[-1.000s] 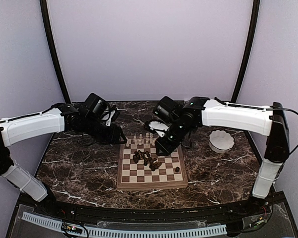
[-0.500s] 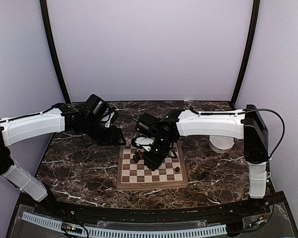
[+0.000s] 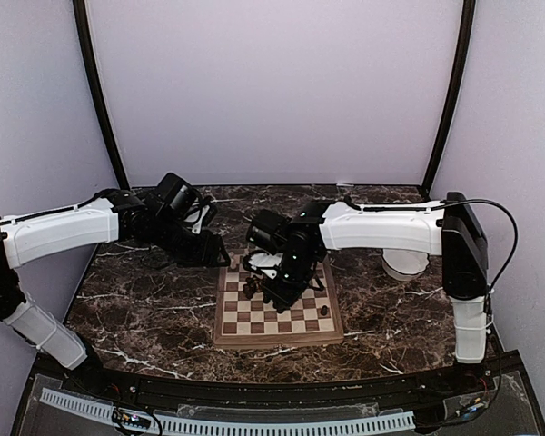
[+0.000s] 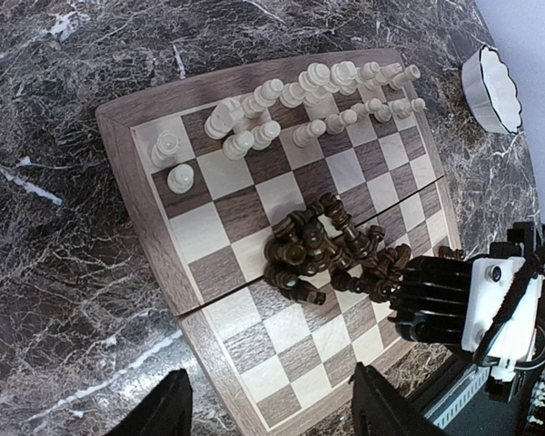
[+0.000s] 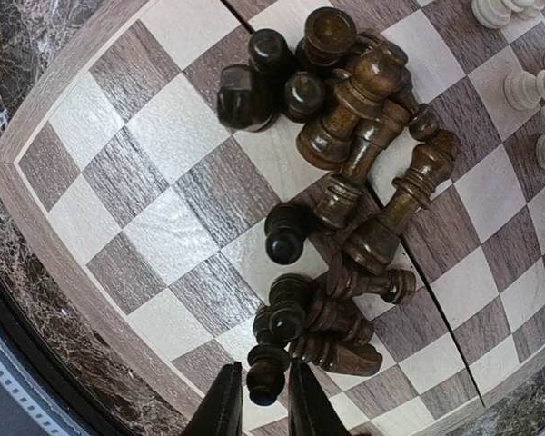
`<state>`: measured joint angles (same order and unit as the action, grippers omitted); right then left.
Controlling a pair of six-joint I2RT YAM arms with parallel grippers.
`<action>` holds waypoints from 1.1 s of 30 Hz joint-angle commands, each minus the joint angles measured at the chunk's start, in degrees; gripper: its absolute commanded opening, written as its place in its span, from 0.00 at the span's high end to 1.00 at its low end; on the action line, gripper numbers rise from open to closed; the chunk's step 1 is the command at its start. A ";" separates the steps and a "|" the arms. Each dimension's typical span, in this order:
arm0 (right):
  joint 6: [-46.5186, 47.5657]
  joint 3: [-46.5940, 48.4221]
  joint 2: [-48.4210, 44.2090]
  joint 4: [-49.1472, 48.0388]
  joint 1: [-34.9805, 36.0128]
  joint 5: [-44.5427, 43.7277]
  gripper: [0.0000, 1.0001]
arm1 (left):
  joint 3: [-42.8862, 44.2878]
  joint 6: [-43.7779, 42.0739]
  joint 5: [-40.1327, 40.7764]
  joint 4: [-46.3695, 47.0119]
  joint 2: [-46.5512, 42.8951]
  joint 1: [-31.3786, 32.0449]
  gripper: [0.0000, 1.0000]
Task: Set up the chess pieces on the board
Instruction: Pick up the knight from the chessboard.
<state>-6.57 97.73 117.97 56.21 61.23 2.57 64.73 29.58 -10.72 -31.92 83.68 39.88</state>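
Status: setup is part done, approx. half by our judgement. The board (image 3: 277, 340) lies on the marble table (image 3: 145, 309), centre, between the two arms. In the left wrist view the cream pieces (image 4: 318, 91) stand upright along the two far rows. Several are bunched, so we could not confirm one per square or the correct order. The dark pieces (image 5: 354, 182) are not set: most lie toppled in one heap at mid-board, touching and overlapping. One dark piece (image 3: 324, 311) stands alone nr. the near right corner. The near rows are otherwise bare, so the whole dark side is left to do, plus a poss. tidy of the cream side. Tools: the right gripper (image 5: 259, 404) is low over the near edge of the heap, its fingers (image 5: 227, 404) only narrowly apart, one on each side of a single dark pawn (image 5: 265, 377). Thin gaps seem to show on both sides of the pawn. We cannot tell whether it is pinched or merely bracketed. The left gripper (image 4: 282, 413) hangs beside the board's far left corner, above the table, with its jaws spread wide and nothing between them. It touches neither board nor pieces. A white bowl (image 4: 490, 77) sits off the board's far right, well apart from the heap.
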 commanded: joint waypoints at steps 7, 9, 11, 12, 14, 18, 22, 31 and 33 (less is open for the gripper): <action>-0.52 0.96 0.22 0.53 0.55 0.66 0.93 | -0.86 -0.09 0.07 -1.05 -1.40 -0.03 0.38; -0.56 0.90 0.00 0.43 0.55 0.92 0.96 | -0.98 0.00 0.00 -0.90 -1.53 0.02 0.38; -0.56 0.81 -0.25 0.35 0.59 1.06 0.98 | -1.08 0.10 -0.01 -0.87 -1.58 -0.02 0.38; -0.63 0.87 -0.49 0.22 0.64 1.04 0.99 | -1.07 0.14 -0.07 -0.84 -1.65 0.01 0.38; -0.72 1.08 -1.06 0.03 0.73 0.96 1.00 | -1.21 0.18 -0.20 -0.72 -1.71 0.01 0.38; -1.05 1.51 -2.61 -0.40 0.82 0.50 1.00 | -1.49 0.21 -0.26 -0.41 -1.93 0.00 0.38; -1.43 1.29 -4.14 -0.78 0.77 -0.15 1.00 | -1.74 0.13 -0.39 -0.13 -1.94 0.02 0.38; -1.61 2.32 -5.66 -0.48 0.82 -1.88 1.00 | -1.97 -0.43 -0.67 0.44 -1.53 0.02 0.39; -1.73 2.26 -6.11 -0.76 0.73 -2.24 1.00 | -1.97 -0.60 -0.65 0.55 -1.36 0.02 0.39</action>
<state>-7.66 98.43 114.63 56.14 61.52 1.87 63.57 29.63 -10.94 -31.77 83.66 39.88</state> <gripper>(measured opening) 0.087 0.613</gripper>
